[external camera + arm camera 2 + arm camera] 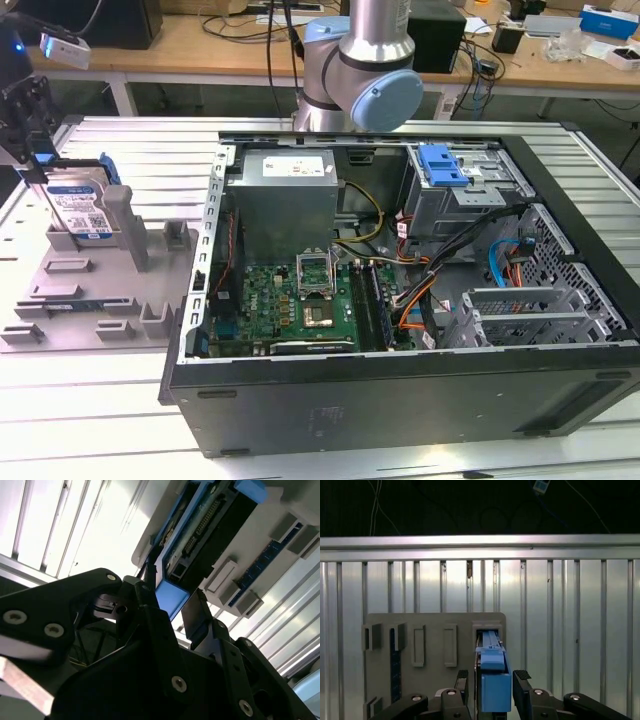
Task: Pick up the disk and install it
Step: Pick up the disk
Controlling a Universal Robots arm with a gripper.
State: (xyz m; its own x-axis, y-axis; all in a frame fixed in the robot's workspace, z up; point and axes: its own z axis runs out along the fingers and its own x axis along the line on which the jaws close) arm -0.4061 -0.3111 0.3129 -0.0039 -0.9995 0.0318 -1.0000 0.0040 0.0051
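The gripper [492, 674] holds its jaws apart, one on each side of the disk [495, 695] (blue-edged). The disk stands upright in a grey holder [435, 622], just short of both jaws.

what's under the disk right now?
A grey fixture: the disk stands on edge in one of its slots. The disk's bottom edge and the slot floor are hidden by the slot walls.

Open black computer case [400, 390] lies on its side on slatted metal table [130, 160]. Inside: grey power supply box [285, 205] with white sticker, green motherboard [290, 300], blue ribbed latch [443, 165] atop drive cage [455, 205]. Grey slotted holder plate [80, 300] beside case, exterior view's left. Wooden bench [200, 45] with cables behind.
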